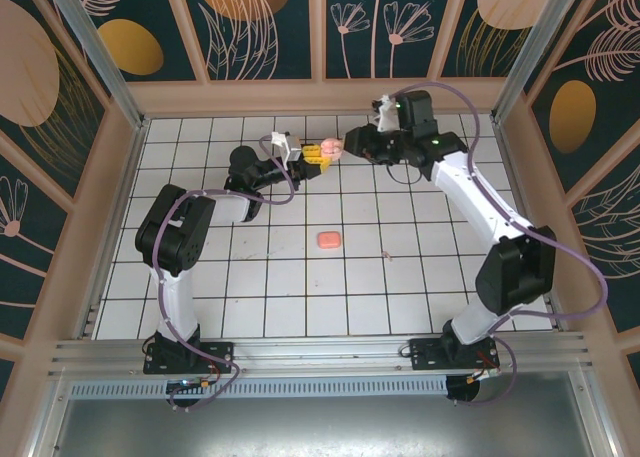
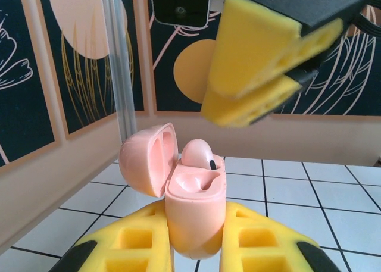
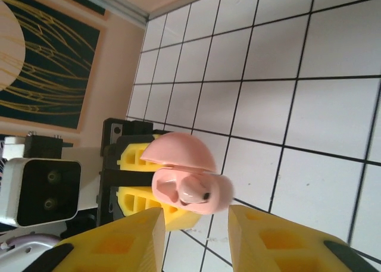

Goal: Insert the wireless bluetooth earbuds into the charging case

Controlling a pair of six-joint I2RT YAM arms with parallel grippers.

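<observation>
My left gripper (image 2: 195, 227) is shut on the pale pink charging case (image 2: 196, 209) and holds it upright, lid swung open to the left. One salmon-pink earbud (image 2: 197, 152) sits in the case's right socket; the left socket (image 2: 189, 183) is empty. In the top view the left gripper (image 1: 316, 156) holds the case (image 1: 333, 149) above the far tiles. My right gripper (image 1: 353, 143) hovers just beyond it, open, with nothing between its yellow fingers (image 3: 269, 239). From the right wrist, the case (image 3: 208, 191) and earbud (image 3: 194, 192) lie just past the right gripper (image 3: 196, 217).
A coral rounded-rectangular pod (image 1: 328, 239) lies on the white tiles mid-floor, nearer the arm bases. Patterned walls and a pale wood rim (image 1: 320, 95) close the far side just behind the grippers. An aluminium post (image 2: 118, 58) stands at the corner.
</observation>
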